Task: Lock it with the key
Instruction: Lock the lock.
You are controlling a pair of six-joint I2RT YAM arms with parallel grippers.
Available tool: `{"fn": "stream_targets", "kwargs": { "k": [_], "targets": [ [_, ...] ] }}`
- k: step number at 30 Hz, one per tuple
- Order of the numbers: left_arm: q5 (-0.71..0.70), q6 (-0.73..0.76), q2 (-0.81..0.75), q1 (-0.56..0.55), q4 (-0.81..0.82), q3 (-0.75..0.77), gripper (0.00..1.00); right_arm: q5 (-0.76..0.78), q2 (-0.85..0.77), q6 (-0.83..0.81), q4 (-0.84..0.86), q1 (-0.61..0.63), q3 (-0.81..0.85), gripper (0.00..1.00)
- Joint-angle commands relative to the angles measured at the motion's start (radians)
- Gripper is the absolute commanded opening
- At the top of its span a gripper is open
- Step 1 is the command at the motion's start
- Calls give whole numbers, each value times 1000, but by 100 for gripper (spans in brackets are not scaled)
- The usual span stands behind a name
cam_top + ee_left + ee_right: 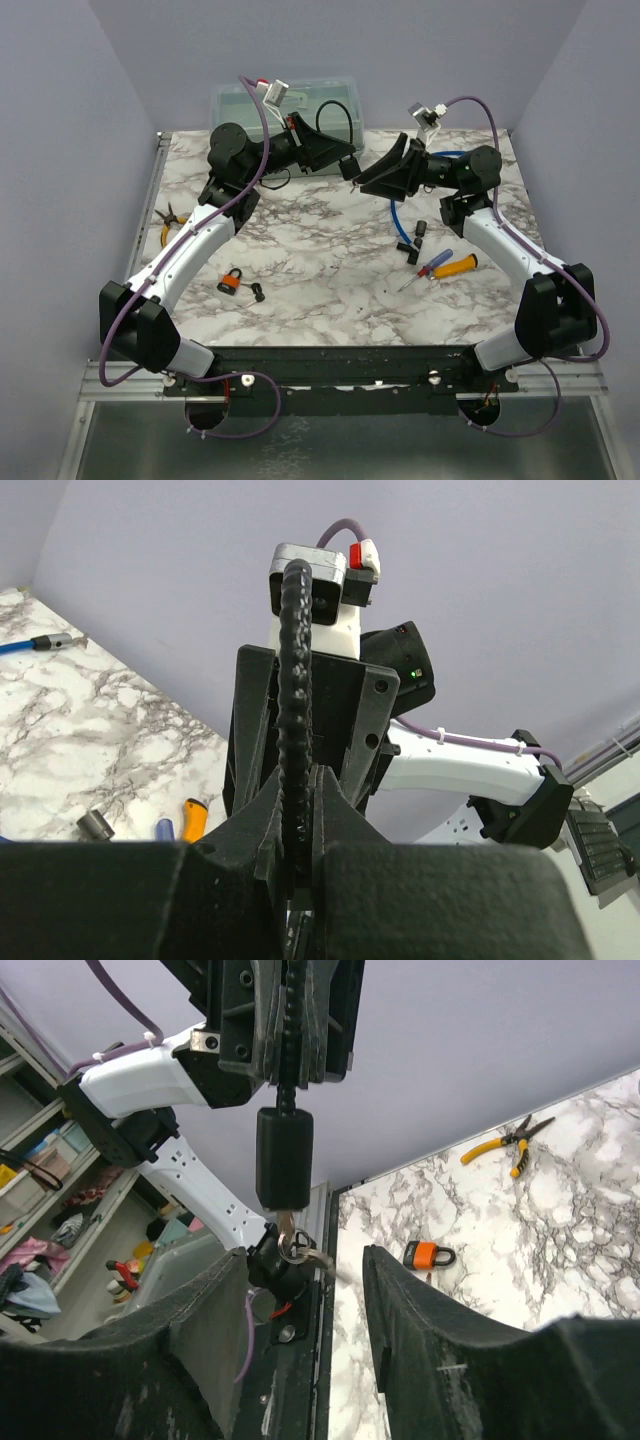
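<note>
My left gripper is shut on the ribbed black cable of a cable lock, held above the back of the table. In the right wrist view the lock's black barrel hangs below those fingers, pointing at my right gripper. A key sticks out of the barrel's end, with a key ring dangling from it. My right gripper is open, its fingers on either side of the key without touching it. From above, the left gripper and right gripper nearly meet.
An orange padlock lies at front left beside small black parts. Yellow-handled pliers lie at the left edge. Screwdrivers, a blue cable and black sockets are on the right. A clear bin stands at the back.
</note>
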Motion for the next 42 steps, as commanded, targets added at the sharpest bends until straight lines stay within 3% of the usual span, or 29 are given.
{"fn": "stream_targets", "kwargs": {
  "k": [1,16,22,31,42],
  "targets": [
    [-22,6,7,-16,44,-8,0,29,22,-52,-16,21,45,52],
    [-83,47,4,-21,44,-25,0,31,13,-68,-14,53,37,21],
    [-111,89,-7,-21,34,-47,0,44,6,-123,-78,55,57,1],
    [-194,138,-18,-21,2,-52,0,138,-41,-441,-406,70,71,0],
    [-209,56,23,21,64,-6,0,225,-94,-581,-569,74,21,0]
  ]
}}
